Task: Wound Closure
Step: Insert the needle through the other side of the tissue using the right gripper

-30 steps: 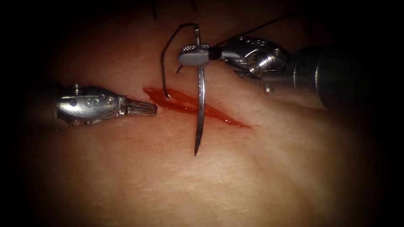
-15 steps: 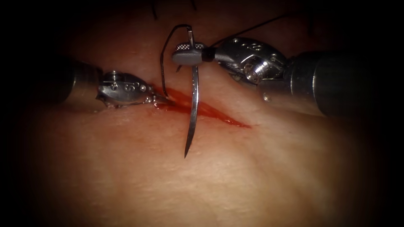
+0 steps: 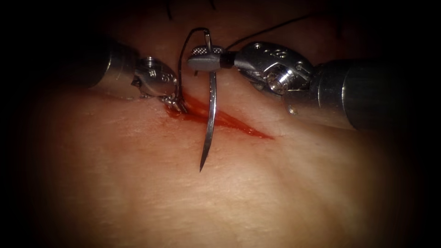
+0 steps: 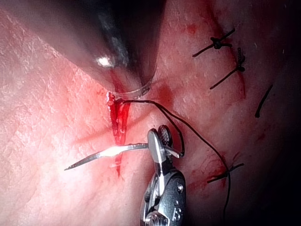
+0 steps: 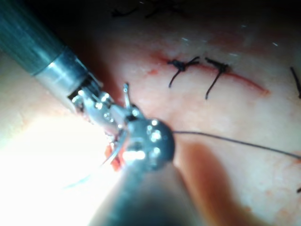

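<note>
2 tools (image 3: 209, 59) (image 3: 177, 103), 1 needle (image 3: 210, 119), 1 thread (image 3: 181, 64), 1 cut (image 3: 229, 121).

The right arm's tool (image 5: 123, 153) sits close against the tissue (image 5: 225, 155), its rounded wrist foremost; the state of its tip cannot be made out. The left arm's tool (image 5: 99, 113) is at the cut (image 5: 114, 157), where red fluid (image 5: 113, 151) lies. A thread (image 5: 225, 139) runs off across the tissue. Beyond lie two tied stitches (image 5: 197, 68) on a closed cut.
</note>
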You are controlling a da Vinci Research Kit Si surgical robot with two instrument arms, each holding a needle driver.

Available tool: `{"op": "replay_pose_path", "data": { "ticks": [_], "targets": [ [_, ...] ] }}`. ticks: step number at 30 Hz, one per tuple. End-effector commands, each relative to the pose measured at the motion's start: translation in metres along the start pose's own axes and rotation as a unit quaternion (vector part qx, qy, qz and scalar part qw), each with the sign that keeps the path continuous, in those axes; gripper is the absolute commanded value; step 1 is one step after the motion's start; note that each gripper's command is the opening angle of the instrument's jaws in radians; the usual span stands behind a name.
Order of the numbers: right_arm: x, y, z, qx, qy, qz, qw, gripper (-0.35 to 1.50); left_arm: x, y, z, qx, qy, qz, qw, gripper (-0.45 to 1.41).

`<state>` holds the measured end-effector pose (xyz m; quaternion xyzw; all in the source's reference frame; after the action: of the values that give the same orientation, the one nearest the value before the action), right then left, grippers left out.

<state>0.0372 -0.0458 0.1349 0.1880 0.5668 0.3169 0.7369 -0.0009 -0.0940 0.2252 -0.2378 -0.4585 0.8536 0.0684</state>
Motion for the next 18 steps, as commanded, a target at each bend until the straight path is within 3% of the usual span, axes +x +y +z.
{"op": "replay_pose_path", "data": {
  "ticks": [1, 4, 6, 11, 18],
  "targets": [
    [-0.0003, 0.0002, 0.0008, 0.002, 0.001, -0.003, 1.0, -0.35, -0.0002, 0.0002, 0.0011, -0.019, -0.006, -0.003, 1.0, 0.12],
    [-0.0002, 0.0005, 0.0008, 0.0, 0.008, -0.014, 1.0, -0.35, -0.0003, 0.0008, 0.0014, -0.045, -0.021, -0.011, 0.999, 0.37],
    [-0.0002, 0.0007, 0.0008, -0.001, 0.01, -0.016, 1.0, -0.35, -0.0004, 0.001, 0.0015, -0.053, -0.022, -0.009, 0.998, 0.42],
    [0.0003, 0.0015, 0.001, -0.026, 0.018, -0.05, 0.998, -0.35, -0.0014, 0.0014, 0.0021, -0.067, -0.035, -0.006, 0.997, 0.51],
    [0.0015, 0.0034, 0.003, -0.085, 0.018, -0.134, 0.987, -0.35, -0.0037, 0.0019, 0.0004, -0.051, -0.036, -0.001, 0.998, 0.46]
  ]
}}
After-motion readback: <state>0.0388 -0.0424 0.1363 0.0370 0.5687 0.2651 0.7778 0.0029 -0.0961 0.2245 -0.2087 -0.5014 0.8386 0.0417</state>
